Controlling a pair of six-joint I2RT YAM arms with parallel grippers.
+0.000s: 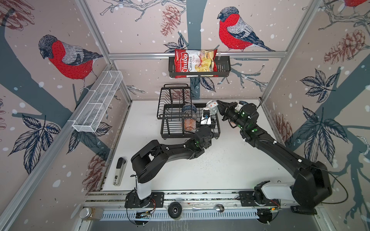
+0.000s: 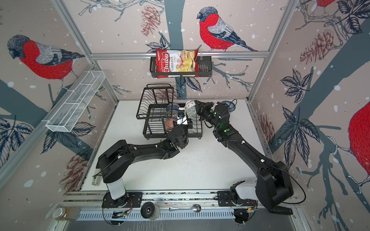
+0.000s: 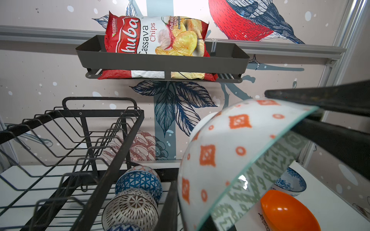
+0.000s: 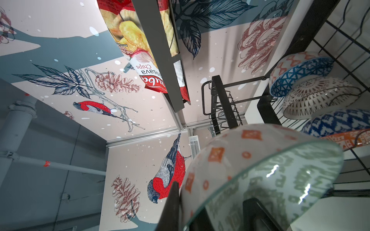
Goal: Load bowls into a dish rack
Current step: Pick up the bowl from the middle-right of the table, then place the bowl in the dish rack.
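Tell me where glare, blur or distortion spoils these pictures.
Left wrist: the wall behind the chips bag is blown out; the held bowl is soft, with a glint inside. Right wrist: same bowl blurred, bright glints. Both top views: the wide lens splays the frame posts outward.

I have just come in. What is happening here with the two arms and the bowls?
The right gripper and the left gripper are each shut on the rim of the grey-green patterned bowl, held in the air by the dish rack. Three bowls already stand on edge in its lower tier. The plain orange bowl and the blue-flowered bowl wait on the table.
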